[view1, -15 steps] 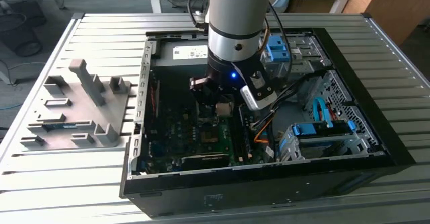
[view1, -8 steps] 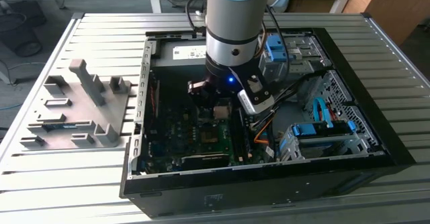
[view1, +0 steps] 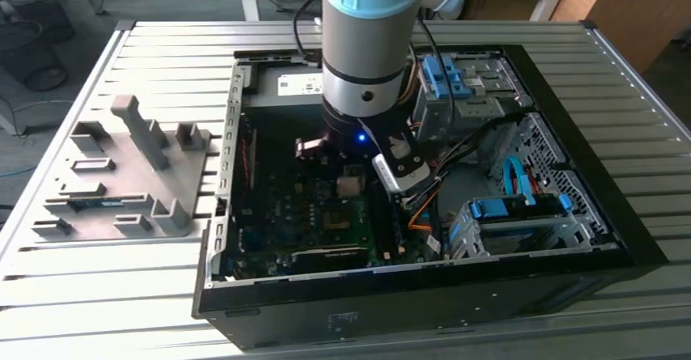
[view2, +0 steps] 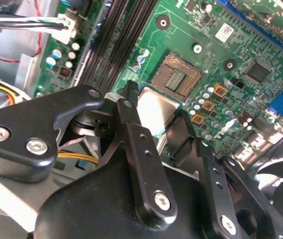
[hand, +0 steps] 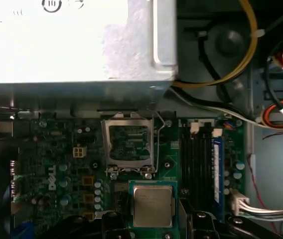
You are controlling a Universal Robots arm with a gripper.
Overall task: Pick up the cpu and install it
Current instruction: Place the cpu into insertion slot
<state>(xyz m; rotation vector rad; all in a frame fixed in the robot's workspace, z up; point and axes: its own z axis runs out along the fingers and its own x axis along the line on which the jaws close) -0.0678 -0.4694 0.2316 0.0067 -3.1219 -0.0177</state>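
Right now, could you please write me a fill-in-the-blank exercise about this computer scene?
1. The cpu is held between the ___.
2. The socket next to it has ___ chip in it.
3. The grey fixture lies on the exterior view's ___ of the PC case.
Missing words: jaws; no; left.

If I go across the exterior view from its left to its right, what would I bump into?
grey rack of holders → robot arm → bundle of coloured wires → drive cage with blue latch
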